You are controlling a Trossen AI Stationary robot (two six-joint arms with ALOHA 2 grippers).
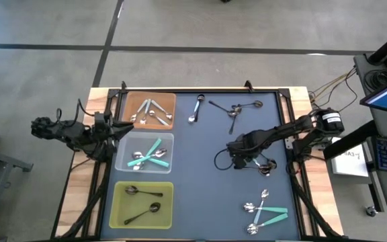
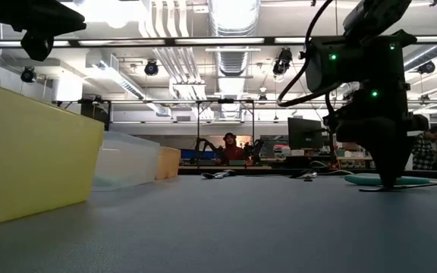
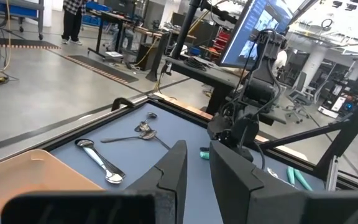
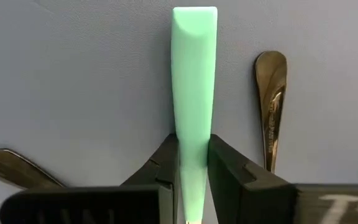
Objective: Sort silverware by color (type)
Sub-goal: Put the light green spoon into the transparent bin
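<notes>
My right gripper (image 1: 236,160) stands mid-table, pointing down, shut on a teal-handled spoon (image 4: 194,74) whose bowl is hidden. Dark spoons (image 4: 270,106) lie on either side of it. More spoons lie loose: a silver one (image 1: 195,109), dark ones (image 1: 234,111) near the far edge, and teal-handled and silver ones (image 1: 266,212) near the right front corner. The orange tray (image 1: 168,101) holds silver spoons, the clear tray (image 1: 125,144) teal-handled ones, the yellow-green tray (image 1: 119,208) dark ones. My left gripper (image 1: 127,129) hovers open between the orange and clear trays, holding nothing. My right gripper pinches the teal handle (image 4: 194,146) between its two fingers, part-way along it. The fingers come from above, pointing down, and lie across the handle. The low view shows the teal handle (image 2: 378,180) lying low at the table top beside the fingers; whether it is lifted I cannot tell.
The three trays stand in a column along the table's left side. A raised dark frame (image 1: 200,90) borders the blue mat. Bare mat lies between the trays and my right gripper. People and desks show in the room beyond the table.
</notes>
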